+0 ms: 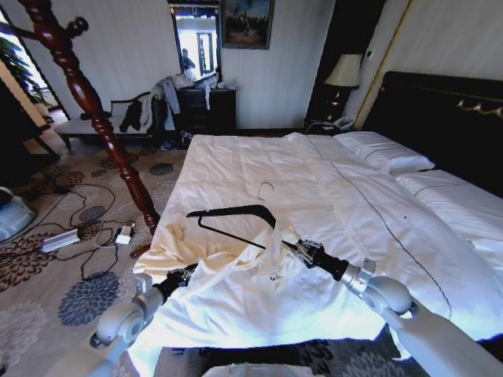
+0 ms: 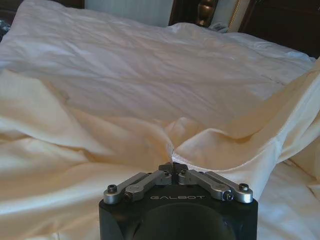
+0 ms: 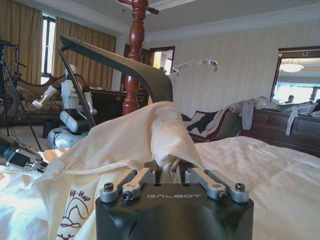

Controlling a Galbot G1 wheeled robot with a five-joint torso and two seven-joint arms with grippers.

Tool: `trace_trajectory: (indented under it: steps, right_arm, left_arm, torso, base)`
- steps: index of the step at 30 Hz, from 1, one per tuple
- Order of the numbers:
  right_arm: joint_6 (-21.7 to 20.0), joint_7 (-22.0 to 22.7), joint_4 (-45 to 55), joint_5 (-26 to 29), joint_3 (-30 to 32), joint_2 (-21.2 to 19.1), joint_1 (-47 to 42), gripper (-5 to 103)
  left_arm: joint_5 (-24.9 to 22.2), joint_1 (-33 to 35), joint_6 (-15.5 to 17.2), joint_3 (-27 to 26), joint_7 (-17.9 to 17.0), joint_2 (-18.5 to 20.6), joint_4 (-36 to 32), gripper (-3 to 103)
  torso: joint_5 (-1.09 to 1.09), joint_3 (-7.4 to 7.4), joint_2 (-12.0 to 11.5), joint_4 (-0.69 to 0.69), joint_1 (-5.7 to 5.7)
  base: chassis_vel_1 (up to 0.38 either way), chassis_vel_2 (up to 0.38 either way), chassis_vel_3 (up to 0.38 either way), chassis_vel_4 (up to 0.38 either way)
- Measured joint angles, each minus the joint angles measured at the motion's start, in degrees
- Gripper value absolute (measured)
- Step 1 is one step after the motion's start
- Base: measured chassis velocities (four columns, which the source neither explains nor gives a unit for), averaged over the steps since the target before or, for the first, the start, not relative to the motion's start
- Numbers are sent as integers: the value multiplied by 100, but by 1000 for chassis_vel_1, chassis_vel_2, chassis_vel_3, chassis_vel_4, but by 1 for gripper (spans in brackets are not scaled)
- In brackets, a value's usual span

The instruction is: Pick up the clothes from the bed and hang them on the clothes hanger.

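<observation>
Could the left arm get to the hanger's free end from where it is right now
Probably not at once. The left gripper is pinched shut on the shirt at the bed's near edge, so it would have to let go first. Otherwise the hanger lies close, with nothing between them.

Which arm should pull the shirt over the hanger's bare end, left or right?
Left, probably. The left end effector is shut on the clothes nearest the clothes hanger bare end; the right end effector is pinning hanger and fabric together.

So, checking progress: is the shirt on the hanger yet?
Partly: one end of the clothes hanger is under the clothes; the other end is bare.
</observation>
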Motion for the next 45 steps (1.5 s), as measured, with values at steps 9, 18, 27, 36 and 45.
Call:
trace_trajectory:
  steps: [9, 18, 27, 36, 45]
  right_arm:
    - [4, 20, 23, -1, 82, -22, -74, 18]
    - [-112, 245, 27, 519, 13, -117, -32, 18]
    - [-158, 3, 32, 268, -68, -249, -32, 18]
    - [-409, -32, 40, -104, -103, -354, -19, 18]
    - [-614, 678, 20, -322, -97, -392, -36, 18]
  left_arm:
    - [-179, -94, -54, -110, 5, -114, -48, 0]
    - [-1894, -663, -103, -1254, -271, 80, -514, 0]
    - [-3417, -1665, -26, -1703, -713, 874, -835, 0]
    - [-4185, -2527, 126, -1378, -983, 1483, -1342, 0]
    - [-4603, -2449, 174, -1547, -1018, 1667, -1966, 0]
  torso:
    - [0, 0, 0, 0, 0]
    - [0, 0, 0, 1, 0]
    - [0, 0, 0, -1, 0]
    - [1, 0, 0, 0, 0]
    - [1, 0, 0, 0, 0]
  base:
    - [0, 0, 0, 0]
    - [0, 0, 0, 0]
    - [0, 0, 0, 0]
    - [0, 0, 0, 0]
    - [0, 0, 0, 0]
